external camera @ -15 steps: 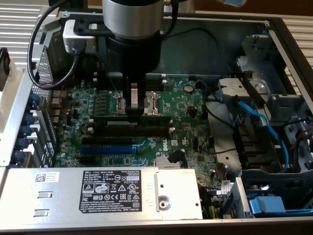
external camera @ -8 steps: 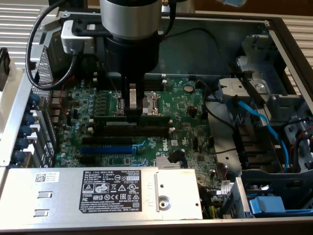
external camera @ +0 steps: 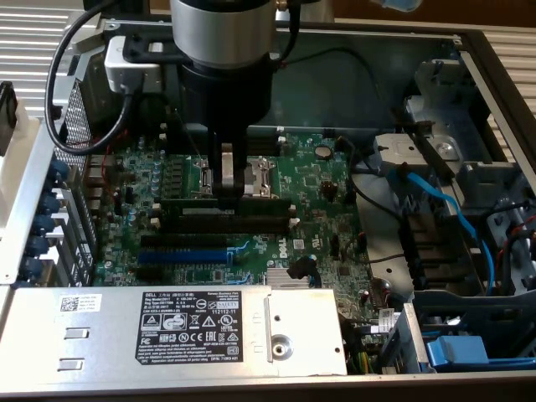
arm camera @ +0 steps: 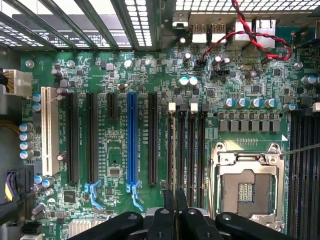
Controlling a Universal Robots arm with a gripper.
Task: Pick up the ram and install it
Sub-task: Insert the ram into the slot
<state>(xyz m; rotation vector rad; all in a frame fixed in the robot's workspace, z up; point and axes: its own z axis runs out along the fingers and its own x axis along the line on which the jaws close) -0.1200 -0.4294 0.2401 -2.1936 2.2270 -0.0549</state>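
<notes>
Even, fairly bright light fills the case; the ribbed surface outside it washes out white. The arm shades the board beneath it. In the wrist view, vent slots past the board's edge glare white, and the socket frame glints.

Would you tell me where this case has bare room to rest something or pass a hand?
The flat top of the power supply is bare. A strip of case floor between the circuit board and drive cage is open but cabled. It is crowded round the pincer gripping the memory stick.
</notes>
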